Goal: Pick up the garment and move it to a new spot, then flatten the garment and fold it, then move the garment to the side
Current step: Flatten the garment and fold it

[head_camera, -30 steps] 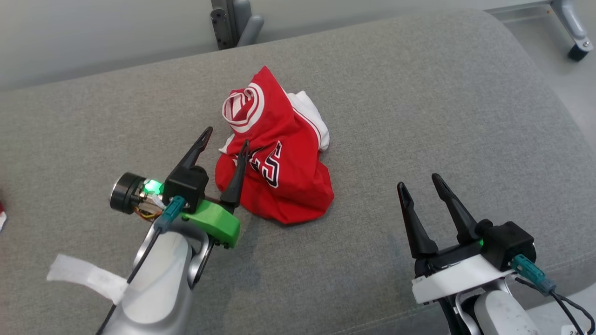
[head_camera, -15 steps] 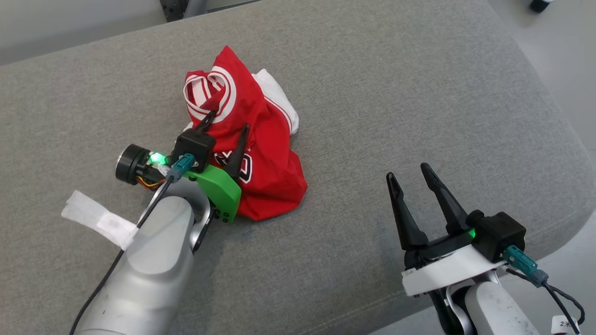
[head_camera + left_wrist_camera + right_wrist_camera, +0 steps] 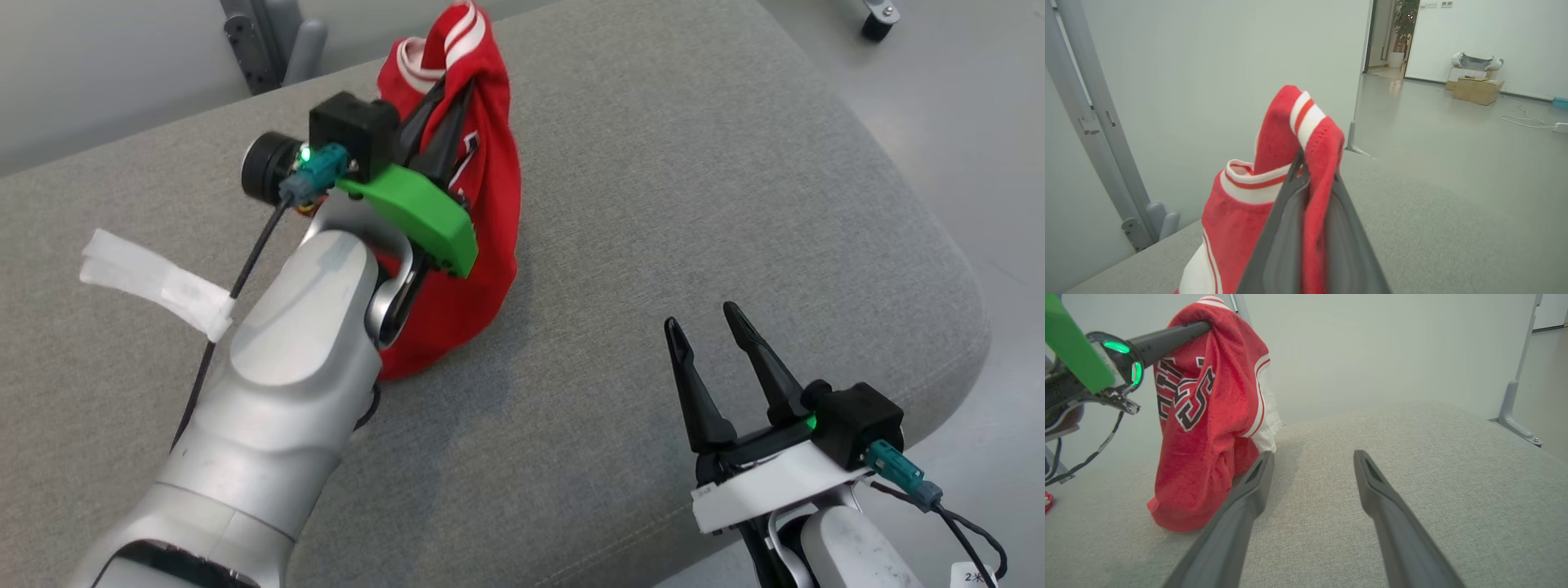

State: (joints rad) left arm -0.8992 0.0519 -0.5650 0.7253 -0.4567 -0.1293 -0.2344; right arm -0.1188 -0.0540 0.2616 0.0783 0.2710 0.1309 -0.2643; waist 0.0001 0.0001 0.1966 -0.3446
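While the left hand [image 3: 455, 86] is pressed together on a fold of the red garment [image 3: 490, 180] just below its red-and-white striped collar, the rest of the cloth hangs from that pinch in a bunched column. The right wrist view shows its lowest fold [image 3: 1175, 518] seemingly resting on the grey surface [image 3: 694, 163]. In the left wrist view the two dark fingers [image 3: 1282, 228] squeeze a narrow strip of red fabric [image 3: 1229, 220], with the striped trim flopped over their tips.

The garment sits toward the far left of the surface, close to the far edge. Just beyond that edge stand a grey frame post [image 3: 269, 41] and a pale wall.

To the right of the garment lies a wide bare stretch of grey cloth that runs to the rounded right edge and the near-right corner. Past that edge the floor [image 3: 939, 106] drops away, with a caster wheel [image 3: 873, 28] at the far right.

The right hand [image 3: 700, 314] hovers over the near-right part of the surface, well apart from the garment. Its fingers are spread and hold nothing. Seen from the right wrist, open grey cloth fills the gap between them [image 3: 1313, 454].
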